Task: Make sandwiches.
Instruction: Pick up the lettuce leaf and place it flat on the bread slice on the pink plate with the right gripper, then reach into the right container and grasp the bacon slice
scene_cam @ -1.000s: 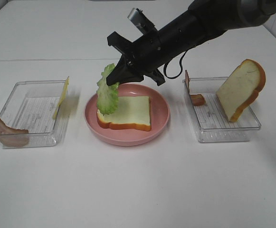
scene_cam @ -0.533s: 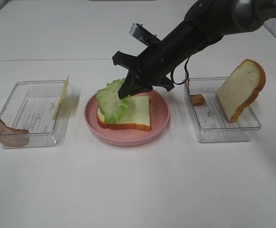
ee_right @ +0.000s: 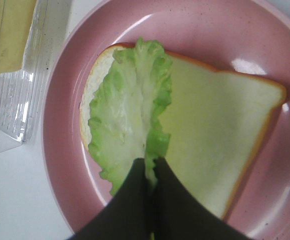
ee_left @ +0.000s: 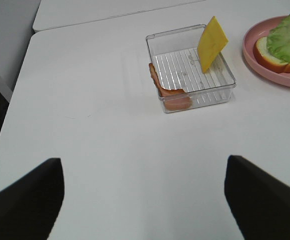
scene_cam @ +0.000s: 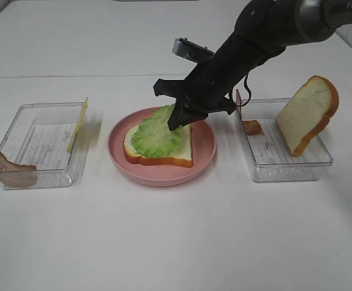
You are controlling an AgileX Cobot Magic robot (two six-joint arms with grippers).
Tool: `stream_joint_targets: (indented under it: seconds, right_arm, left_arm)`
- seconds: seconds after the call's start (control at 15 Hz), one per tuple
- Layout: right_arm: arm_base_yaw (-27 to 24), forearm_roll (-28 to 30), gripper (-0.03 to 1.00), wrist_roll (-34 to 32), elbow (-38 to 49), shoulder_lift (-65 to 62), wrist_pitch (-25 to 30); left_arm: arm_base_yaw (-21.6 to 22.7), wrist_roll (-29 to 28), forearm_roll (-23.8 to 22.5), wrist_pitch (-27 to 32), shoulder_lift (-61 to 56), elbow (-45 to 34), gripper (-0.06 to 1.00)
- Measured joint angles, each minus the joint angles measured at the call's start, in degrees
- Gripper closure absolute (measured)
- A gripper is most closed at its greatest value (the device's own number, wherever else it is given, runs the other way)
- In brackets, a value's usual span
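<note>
Right gripper (scene_cam: pixel 176 123) was shut on the rim of the lettuce (scene_cam: pixel 155 131), jaws pinched tight at the leaf's edge, clear in the right wrist view. The leaf lay flat on the bottom bread slice (scene_cam: pixel 177 150) in the pink plate (scene_cam: pixel 207 156) at mid-table, covering the half of the slice nearer the table's left edge. Left gripper (ee_left: pixel 142 165) was wide open, holding nothing, hanging over bare table near the left edge. Handling, as a judgement: the lettuce looked light, thin and floppy, so an edge pinch is right, but it may cling to the pads on release and drag off the bread. The second bread slice (scene_cam: pixel 306 112) leaned upright in the right tray (scene_cam: pixel 285 171) with a bacon strip (scene_cam: pixel 252 127) beside it; it looked light and fairly stiff, so best taken by the top crust. The cheese (scene_cam: pixel 79 124) stood on edge against a wall of the left tray (scene_cam: pixel 39 148), so take its top edge; another bacon strip (scene_cam: pixel 6 168) lay draped over that tray's wall. Versus a second ago: the leaf had hung upright from the jaws above the plate, and the gripper has since come lower and shifted toward the right edge, laying it down.
</note>
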State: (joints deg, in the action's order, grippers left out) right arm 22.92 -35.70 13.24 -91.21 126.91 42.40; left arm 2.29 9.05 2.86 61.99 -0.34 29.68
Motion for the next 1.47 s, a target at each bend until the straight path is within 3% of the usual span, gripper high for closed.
stream_joint_targets:
  seconds: [0.27,0.33,0.47,0.53,0.73,1.27,1.33,1.4,1.47]
  right_arm:
    - [0.0,0.0,0.9,-0.1,0.0,0.0,0.0]
    - [0.0,0.0,0.63,-0.1,0.0,0.0,0.1]
    - [0.0,0.0,0.29,-0.1,0.0,0.0,0.5]
    - [0.0,0.1,0.2,-0.1,0.0,0.0,1.0]
    - [0.0,2.1,0.14,-0.1,0.0,-1.3,2.5]
    - [0.0,5.3,0.13,-1.5,0.0,-12.3,6.8]
    - [0.0,8.7,0.13,-3.5,-0.5,-14.0,7.1]
    - [0.0,19.8,0.13,-11.6,-3.8,-14.8,10.7]
    - [0.0,26.3,0.13,-15.4,-6.0,-14.4,13.2]
  left_arm:
    - [0.0,0.0,0.0,0.0,0.0,0.0,0.14]
    - [0.0,0.0,0.0,0.0,0.0,0.0,0.14]
    - [0.0,0.0,0.0,0.0,0.0,0.0,0.14]
    - [0.0,0.0,0.0,0.0,0.0,0.0,0.14]
    - [0.0,0.0,0.0,0.0,0.0,0.0,0.14]
    - [0.0,0.2,0.0,0.0,0.0,0.0,0.14]
    - [0.0,0.2,0.0,0.0,0.0,0.0,0.14]
    - [0.0,0.2,0.0,-0.1,0.0,0.0,0.14]
    - [0.0,0.2,0.0,-0.1,0.0,0.0,0.14]
